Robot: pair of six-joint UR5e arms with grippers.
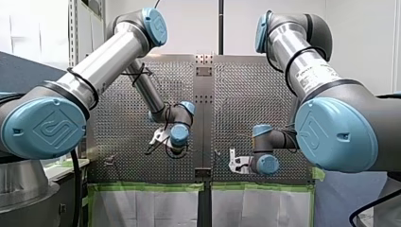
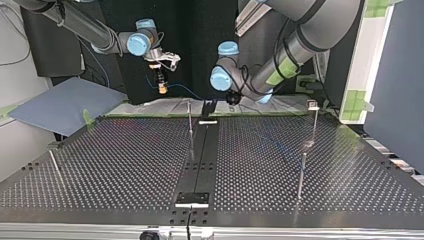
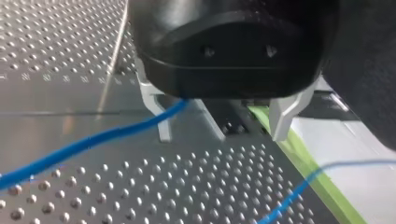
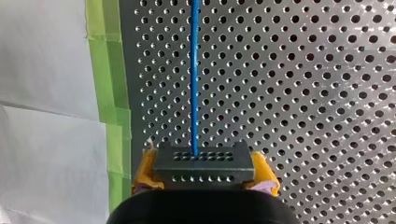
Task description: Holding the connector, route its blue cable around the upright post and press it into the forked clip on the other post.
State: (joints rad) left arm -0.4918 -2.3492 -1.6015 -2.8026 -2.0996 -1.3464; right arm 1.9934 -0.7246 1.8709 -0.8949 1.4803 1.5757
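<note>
My right gripper [image 4: 204,171] was clamped by its yellow pads [image 4: 144,169] on the dark connector [image 4: 204,158], above the perforated table [image 4: 303,70] near its green tape [image 4: 109,93]. The blue cable [image 4: 194,74] ran straight ahead from it. My left gripper [image 3: 219,128] had its metal fingers [image 3: 281,116] apart, and the cable passed one of them; I could not tell whether they touched

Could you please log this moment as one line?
right gripper: shut on connector | blue cable: runs straight ahead from it | left gripper: open, cable not gripped
</note>
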